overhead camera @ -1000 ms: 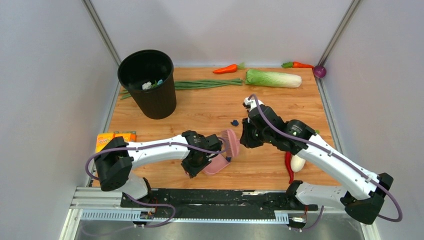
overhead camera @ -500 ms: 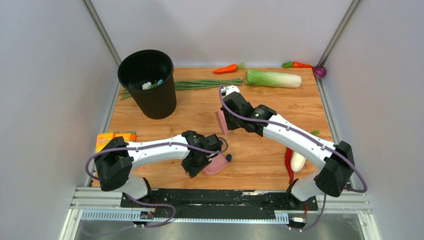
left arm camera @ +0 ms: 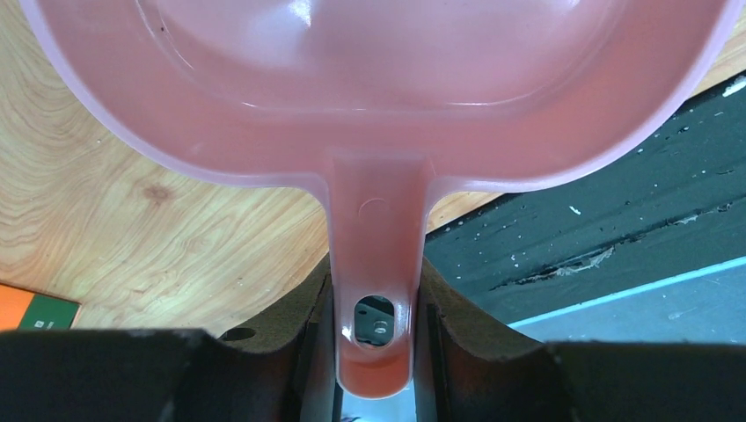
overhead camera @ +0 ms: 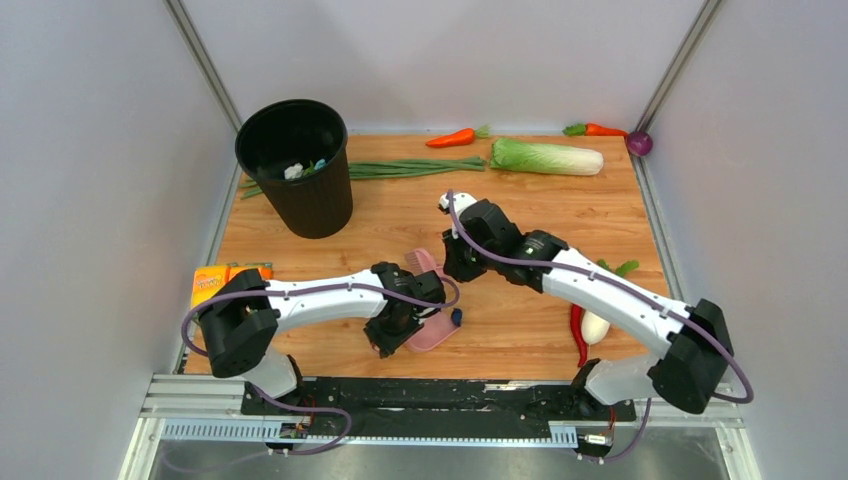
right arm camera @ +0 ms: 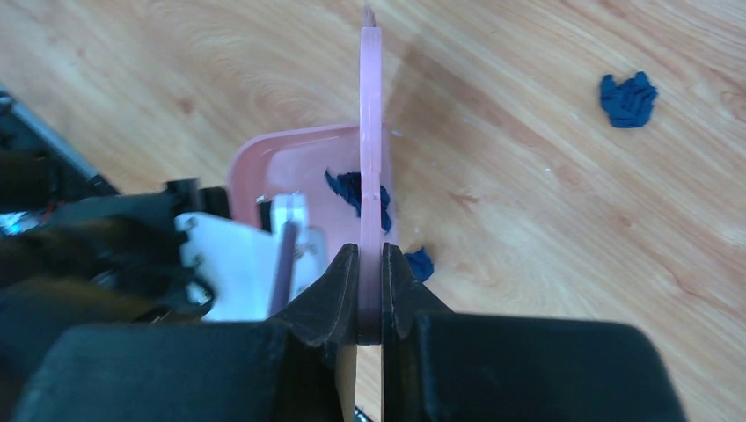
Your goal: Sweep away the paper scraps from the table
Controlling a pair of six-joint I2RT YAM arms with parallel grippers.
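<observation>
**Dustpan and brush at work on the wood-grain table [overhead camera: 380, 215].**

At left, the left gripper [left arm camera: 376, 303] is clamped on the handle of a pink dustpan [left arm camera: 378, 105], which lies near the table's front edge. Of the dark-blue paper scraps [right arm camera: 354, 188], a few lie inside the pan. One wad [right arm camera: 420, 262] rests on the board just beside its rim, and another wad [right arm camera: 628, 98] sits well apart on bare wood. To the right, the right gripper [right arm camera: 369, 286] pinches the flat handle of a pink brush [right arm camera: 370, 123], seen edge-on and close to the pan.
</observation>
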